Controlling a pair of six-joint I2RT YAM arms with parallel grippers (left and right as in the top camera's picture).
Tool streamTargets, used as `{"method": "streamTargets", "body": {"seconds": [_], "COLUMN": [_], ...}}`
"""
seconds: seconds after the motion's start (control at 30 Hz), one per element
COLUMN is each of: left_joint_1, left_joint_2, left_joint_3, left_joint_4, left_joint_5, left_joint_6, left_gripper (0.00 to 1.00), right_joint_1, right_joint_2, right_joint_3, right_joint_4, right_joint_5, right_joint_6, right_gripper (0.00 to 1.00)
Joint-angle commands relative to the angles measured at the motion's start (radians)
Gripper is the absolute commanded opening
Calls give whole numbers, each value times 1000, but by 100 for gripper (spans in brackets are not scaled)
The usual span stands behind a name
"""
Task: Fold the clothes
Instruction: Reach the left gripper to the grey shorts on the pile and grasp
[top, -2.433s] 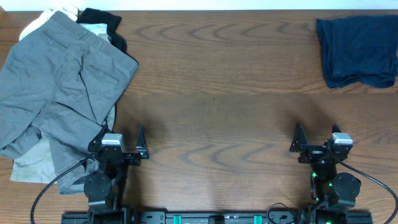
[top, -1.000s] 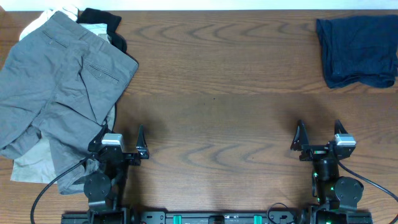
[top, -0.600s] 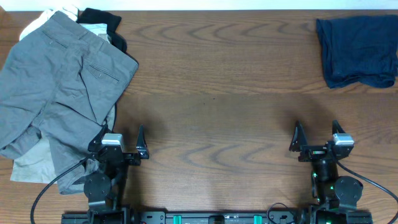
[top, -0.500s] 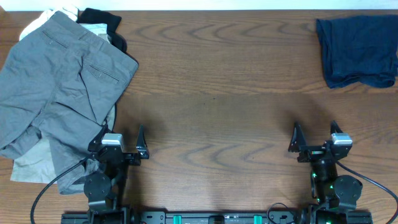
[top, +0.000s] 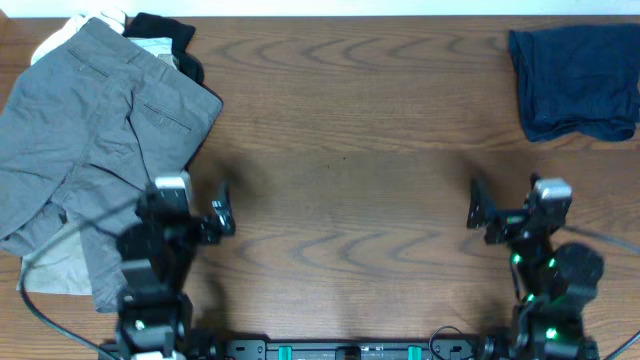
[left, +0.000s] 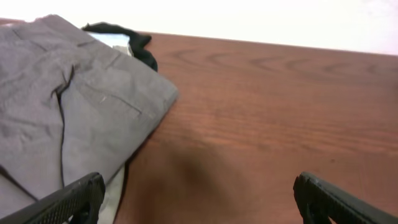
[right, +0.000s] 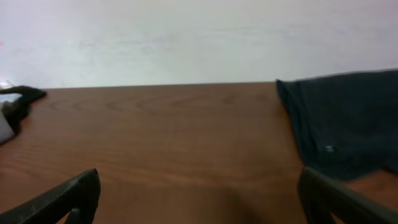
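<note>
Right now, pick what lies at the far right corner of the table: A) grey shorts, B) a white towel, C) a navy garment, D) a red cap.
C: the navy garment lies rumpled at the far right, while the grey shorts sit in the pile on the left.

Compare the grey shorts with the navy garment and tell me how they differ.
The grey shorts are mid-grey and spread wide, pocket showing; the navy garment is dark blue and bunched compactly. The grey shorts lie over other clothes at the far left; the navy garment lies alone at the far right. Both rest on the table.
</note>
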Motion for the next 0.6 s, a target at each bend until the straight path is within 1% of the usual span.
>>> {"method": "streamTargets", "body": {"seconds": [0.0, 0.1, 0.2, 0.3, 0.37, 0.43, 0.5, 0.57], "left_joint_1": [5, 5, 5, 5, 5, 5, 5, 5], "left_joint_2": [161, 311, 471, 603, 666, 711, 749, 797], "left_joint_3": [200, 388, 596, 764, 823, 840, 840, 840], "left_joint_4": [-93, -251, -438, -559, -573, -541, -497, -462], "left_joint_5": [10, 10, 10, 10, 10, 24, 41, 43], "left_joint_6": [-13, -13, -8, 46, 49, 63, 111, 119], "left_gripper": [98, 98, 98, 98, 98, 98, 98, 98], "right_joint_1": [8, 8, 9, 10, 17, 25, 28, 28], "right_joint_2": [185, 374, 556, 731, 824, 906, 964, 1006], "right_joint_3": [161, 341, 533, 715, 803, 862, 877, 877], "right_joint_4": [-5, -85, -220, -356, -410, -416, -360, -301], "right_joint_5": [-92, -164, -220, -274, -330, -411, -467, -491], "right_joint_6": [-34, -34, -34, -36, -50, -52, -52, -26], "right_gripper": [99, 99, 99, 99, 99, 99, 99, 99]}}
